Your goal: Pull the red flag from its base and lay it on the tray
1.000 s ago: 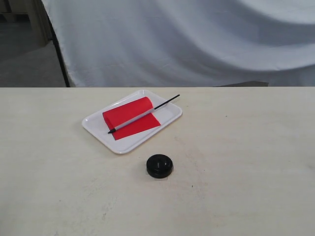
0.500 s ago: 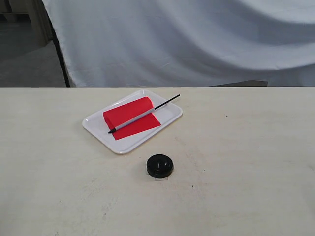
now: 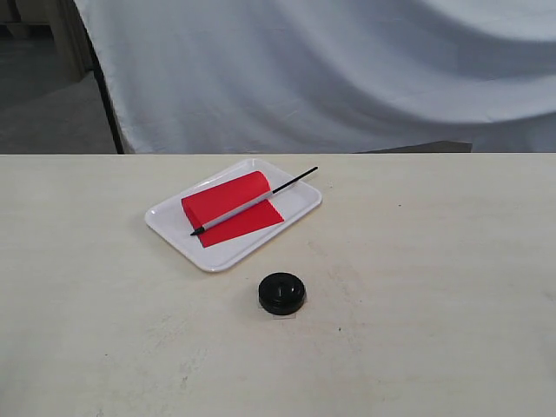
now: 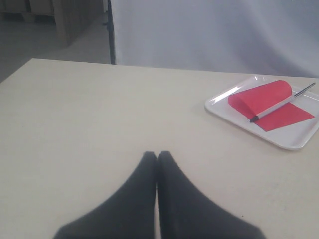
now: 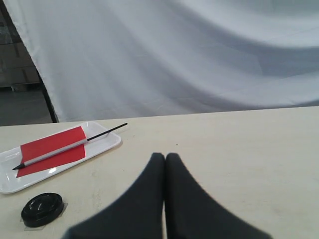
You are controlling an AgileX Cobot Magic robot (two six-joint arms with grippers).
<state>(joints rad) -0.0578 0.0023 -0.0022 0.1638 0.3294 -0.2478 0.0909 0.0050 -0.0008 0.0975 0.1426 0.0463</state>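
Ext. view: a pale table (image 3: 434,287) w/ a white sheet (image 3: 347,78) hanging behind its far edge. A white tray (image 3: 228,252) sits left of centre, toward the far side, at an angle to the table edge.

The flag (image 3: 230,198) lies flat in the tray, off its base. Its red cloth is spread on the tray floor, w/ the far edge curled up and over in a soft fold. The pole (image 3: 254,201) rests diagonally on top of the cloth. It has a short black tip at the near-left end, silver in the middle, and a long black part at the far-right end, which sticks out over the tray rim.

The base (image 3: 281,293), a small round black disc, stands on the table near the tray's near long side. It is a bit to the right and not touching the tray.

The grippers show only in the wrist views.

L wrist view: the L gripper (image 4: 157,155) has its two dark fingers pressed together tip to tip, w/ nothing between them. It is over bare tabletop, and the tray & flag lie well ahead of it.

R wrist view: the R gripper (image 5: 165,157) is closed the same way, gripping nothing. The base is near it, off to one side, and the tray w/ flag is beyond the base. Neither gripper's tips touch the table.
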